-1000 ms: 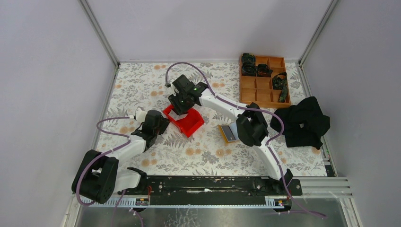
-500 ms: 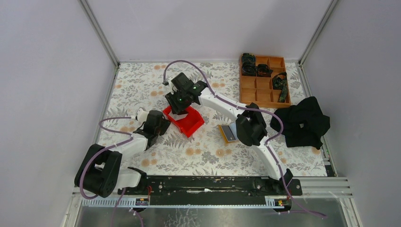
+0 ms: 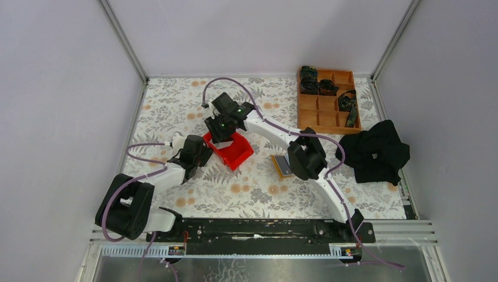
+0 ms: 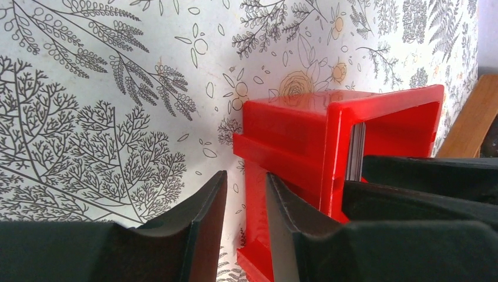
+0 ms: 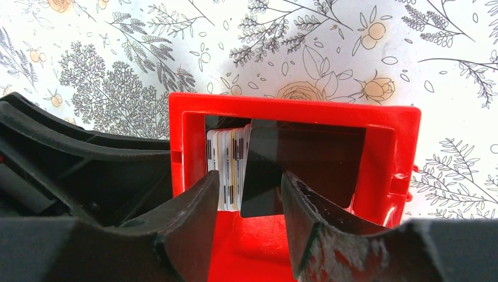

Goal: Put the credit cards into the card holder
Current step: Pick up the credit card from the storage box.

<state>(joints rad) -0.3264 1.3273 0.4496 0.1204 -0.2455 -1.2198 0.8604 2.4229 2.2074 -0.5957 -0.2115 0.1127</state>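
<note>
The credit cards [image 5: 226, 170] stand on edge as a pale striped stack at the left inside a red bin [image 5: 296, 108]. A dark card [image 5: 264, 176] leans beside the stack. My right gripper [image 5: 249, 188] is open, reaching into the bin [image 3: 235, 151] with the dark card between its fingers. The card edges [image 4: 356, 154] also show in the left wrist view. My left gripper [image 4: 245, 176] is narrowly open at the bin's [image 4: 293, 135] outer corner, the bin's edge showing in the gap. A yellow-edged box with a dark grey top lies to the bin's right, partly under the right arm.
An orange-brown compartment tray [image 3: 326, 111] with dark items sits at the back right. A black cloth [image 3: 376, 151] lies at the right edge. The left arm [image 5: 70, 153] crowds the bin's left side. White walls enclose the floral table [image 3: 176, 106].
The right gripper has edged slightly left over the bin. The left arm has crept a little closer to the bin's corner.
</note>
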